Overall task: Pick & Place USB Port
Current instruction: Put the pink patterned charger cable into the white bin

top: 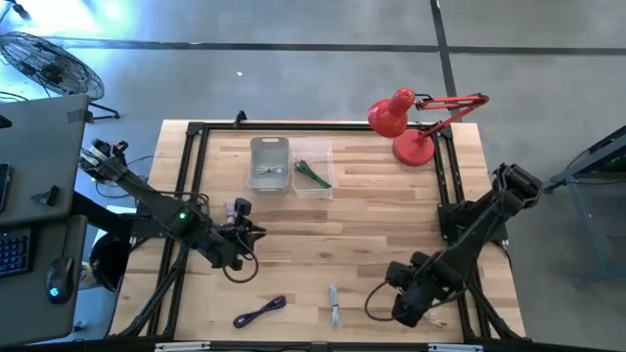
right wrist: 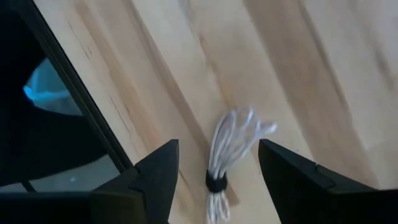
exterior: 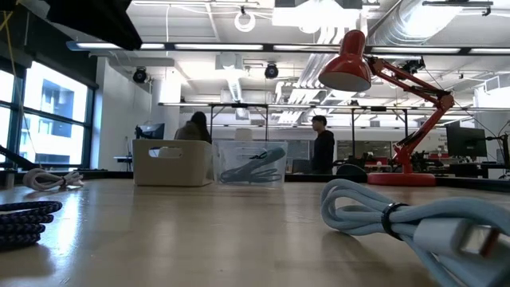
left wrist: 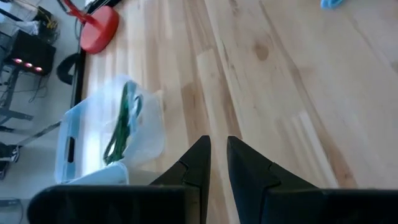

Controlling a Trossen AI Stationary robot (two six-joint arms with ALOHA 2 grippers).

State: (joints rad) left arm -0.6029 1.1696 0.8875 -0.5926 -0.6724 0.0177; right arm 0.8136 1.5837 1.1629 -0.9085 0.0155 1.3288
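Four tied cable bundles lie flat on the wooden table. A purple one [top: 260,311] and a light blue one [top: 334,305] lie near the near edge; both also show in the low view, purple [exterior: 24,219] and light blue [exterior: 414,219]. A white bundle [right wrist: 227,155] lies by the black frame rail at the near right. My right gripper [top: 406,305] hovers above it, open, with a finger on either side [right wrist: 217,158], not touching. My left gripper [top: 243,242] is over the table's left middle, shut and empty [left wrist: 218,149].
At the far middle stand a grey bin [top: 269,163] holding a cable and a clear bin [top: 313,166] holding a green cable [left wrist: 118,127]. A red desk lamp [top: 411,127] stands at the far right. Black frame rails [top: 191,186] run along the table's edges. Bare wood lies mid-table.
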